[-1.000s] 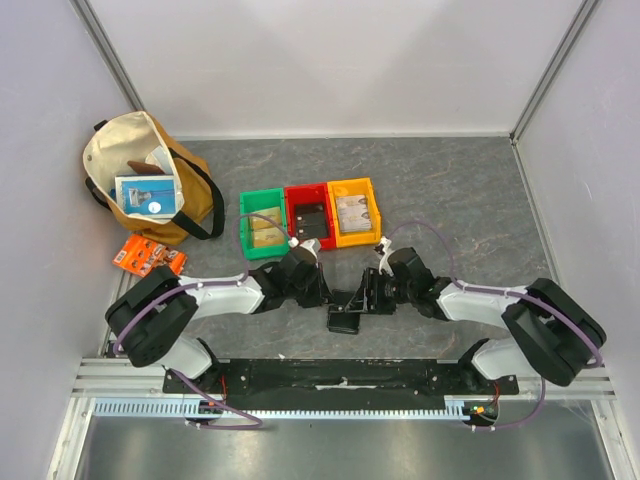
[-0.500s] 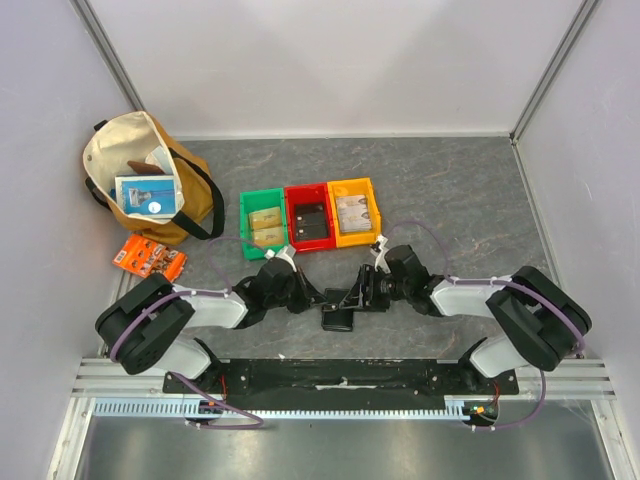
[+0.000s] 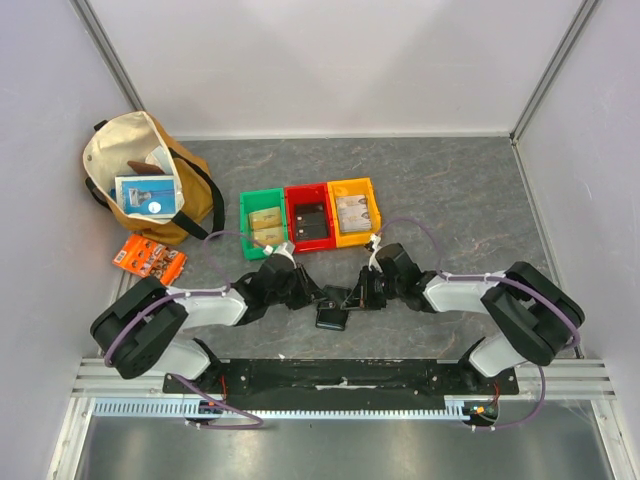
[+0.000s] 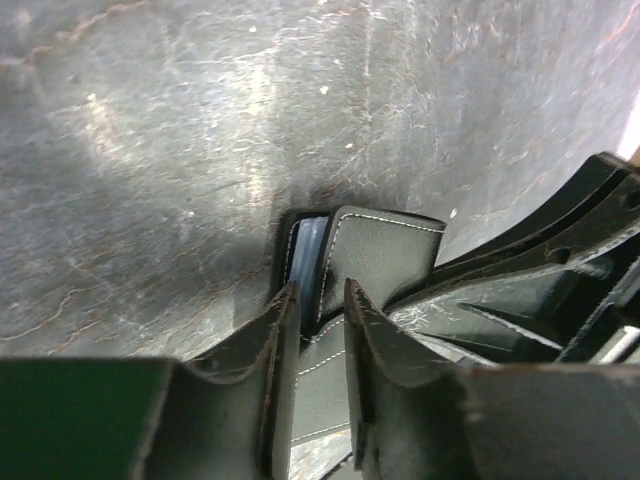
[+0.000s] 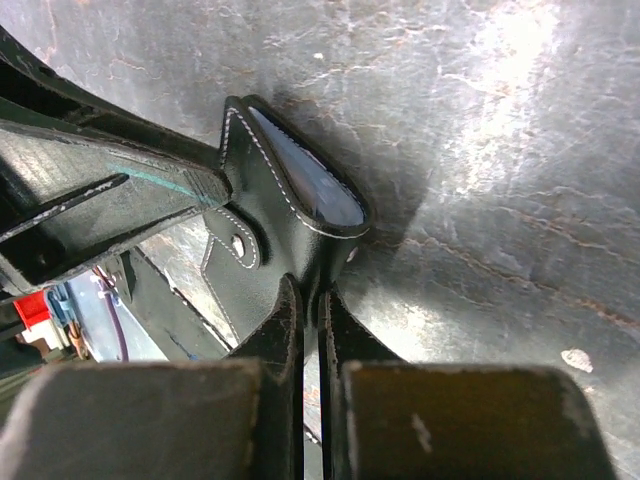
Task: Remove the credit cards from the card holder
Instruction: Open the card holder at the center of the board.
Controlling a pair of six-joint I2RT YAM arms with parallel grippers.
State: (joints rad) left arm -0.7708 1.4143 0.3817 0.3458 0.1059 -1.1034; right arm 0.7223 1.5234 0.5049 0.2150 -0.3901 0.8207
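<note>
The card holder [image 3: 332,316], a small black stitched wallet, lies between my two grippers near the front middle of the table. My right gripper [image 3: 352,298] is shut on its black leather edge [image 5: 280,210]; a grey-blue inner face [image 5: 320,185] shows in the gaping pocket. My left gripper [image 3: 318,298] comes from the other side. In the left wrist view its fingers [image 4: 285,330] stand apart, with the card holder's flap [image 4: 385,255] and a blue edge [image 4: 306,255] just past them. I cannot pick out any credit cards as separate things.
Behind the grippers stand three small bins: green [image 3: 262,224], red [image 3: 310,217] and yellow [image 3: 354,211], each with flat items inside. A tan tote bag [image 3: 145,180] and an orange packet [image 3: 148,258] sit at the left. Walls enclose the table.
My right gripper has closed on the card holder's edge. My left gripper has opened its grip. The card holder and both grippers have shifted slightly left.
</note>
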